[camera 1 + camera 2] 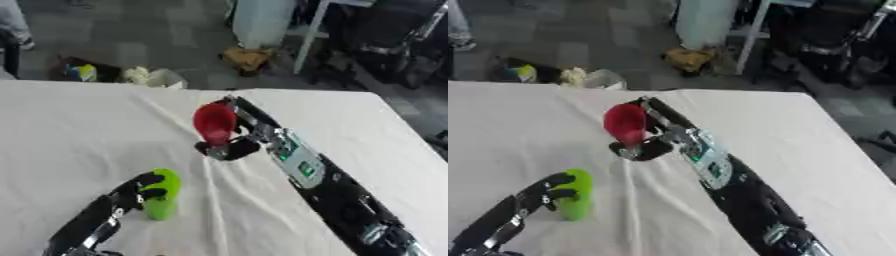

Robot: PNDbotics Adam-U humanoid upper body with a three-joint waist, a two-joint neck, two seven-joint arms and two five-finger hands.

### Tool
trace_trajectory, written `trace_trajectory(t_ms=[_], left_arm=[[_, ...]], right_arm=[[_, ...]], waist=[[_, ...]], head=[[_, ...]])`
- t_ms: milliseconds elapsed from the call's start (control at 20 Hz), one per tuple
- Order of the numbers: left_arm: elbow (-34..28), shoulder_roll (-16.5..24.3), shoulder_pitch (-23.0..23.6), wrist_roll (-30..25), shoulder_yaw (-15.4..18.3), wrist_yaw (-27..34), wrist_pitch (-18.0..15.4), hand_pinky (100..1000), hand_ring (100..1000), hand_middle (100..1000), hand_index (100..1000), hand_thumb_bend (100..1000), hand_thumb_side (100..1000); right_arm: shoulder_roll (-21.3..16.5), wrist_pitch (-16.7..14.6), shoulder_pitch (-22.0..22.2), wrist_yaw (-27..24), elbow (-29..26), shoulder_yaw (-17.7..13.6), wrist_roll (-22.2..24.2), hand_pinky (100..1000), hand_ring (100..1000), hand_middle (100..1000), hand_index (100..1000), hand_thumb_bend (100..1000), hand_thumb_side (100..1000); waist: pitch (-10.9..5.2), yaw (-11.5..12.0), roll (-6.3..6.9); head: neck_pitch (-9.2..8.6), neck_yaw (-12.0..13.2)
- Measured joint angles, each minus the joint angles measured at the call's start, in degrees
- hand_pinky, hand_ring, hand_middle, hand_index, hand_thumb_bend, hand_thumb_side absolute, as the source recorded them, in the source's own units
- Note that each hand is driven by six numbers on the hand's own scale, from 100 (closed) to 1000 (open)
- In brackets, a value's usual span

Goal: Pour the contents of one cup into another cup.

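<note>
A green cup [163, 195] stands upright on the white cloth near the front left. My left hand [137, 193] is open, its fingers at the cup's left side. A red cup [215, 122] is held above the middle of the table, tipped so its mouth faces left and toward the camera. My right hand [233, 146] is shut on the red cup from below and behind, its arm running in from the lower right. The red cup is up and to the right of the green one, apart from it. What the green cup contains is hidden.
The white cloth-covered table [79, 130] fills most of the view, with wrinkles near the middle. Its far edge and right edge drop to a grey floor with bags, clutter [245, 57] and furniture legs beyond.
</note>
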Motion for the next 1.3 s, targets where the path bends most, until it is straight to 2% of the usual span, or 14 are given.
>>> trace_trajectory(t_ms=[150,200,350,500,550,650,750,900,1000,1200,1300], left_arm=[[0.4,-0.3,0.0,0.3,0.0,-0.3,-0.3,630,1000,940,913,621,821],[0.4,-0.3,0.0,0.4,0.0,-0.4,-0.4,630,1000,940,913,620,823],[0.5,-0.4,0.0,0.5,0.0,-0.7,-0.6,631,1000,940,913,611,824],[0.6,-0.7,0.0,0.6,0.0,-0.8,-0.6,632,1000,940,913,609,824],[0.7,-0.8,0.0,0.6,0.0,-0.8,-0.6,632,1000,940,913,608,824],[0.7,-0.8,0.0,0.6,0.0,-0.8,-0.6,633,1000,940,913,606,824],[0.7,-0.8,0.0,0.6,0.0,-0.8,-0.6,634,1000,940,913,602,825],[0.7,-0.8,0.0,0.6,0.0,-0.8,-0.6,634,1000,940,913,598,826],[0.7,-0.8,0.0,0.7,0.0,-0.8,-0.6,634,1000,940,913,597,824],[0.7,-0.8,0.0,0.7,0.0,-0.8,-0.5,634,1000,939,913,599,819],[0.6,-0.8,0.0,0.8,0.0,-0.8,-0.3,633,1000,939,912,599,814]], right_arm=[[0.4,-1.3,0.6,-0.9,1.5,0.0,1.4,514,117,100,395,111,100],[0.6,-1.8,0.7,-1.0,2.1,0.0,1.9,521,127,100,404,147,118],[0.9,-3.7,0.7,-1.0,3.6,0.0,3.4,551,166,131,439,352,295],[1.2,-5.9,0.7,-0.8,4.7,0.0,5.5,625,258,215,512,600,449],[1.2,-6.8,0.7,-0.6,5.0,0.0,6.4,649,281,233,528,632,477],[1.2,-8.6,0.7,-0.2,5.4,0.0,8.4,681,315,265,562,661,516],[1.2,-10.3,0.7,0.3,5.7,0.0,10.4,747,399,333,632,723,568],[1.2,-12.5,0.7,1.0,5.8,-0.1,12.7,794,461,393,686,800,618],[1.2,-13.6,0.6,1.5,5.8,-0.4,13.6,826,506,445,725,820,609],[1.2,-15.1,0.5,2.6,5.9,-0.9,13.9,834,518,464,739,822,614],[1.1,-15.5,0.3,2.9,5.6,-1.1,13.7,837,522,471,747,809,672]], waist=[[-0.01,0.0,0.03],[-0.02,0.0,0.07],[-0.02,0.0,0.11],[-0.02,0.1,0.13],[-0.02,0.1,0.14],[-0.03,0.1,0.19],[-0.03,0.1,0.22],[-0.03,0.1,0.22],[-0.05,0.1,0.22],[-0.15,0.1,0.22],[-0.19,0.1,0.22]], head=[[0.0,-0.1],[0.0,-0.1],[0.0,-0.3],[0.0,-0.4],[0.0,-0.4],[0.0,-0.5],[0.0,-0.5],[0.0,-0.5],[0.0,-0.5],[0.0,-0.5],[0.0,-0.5]])
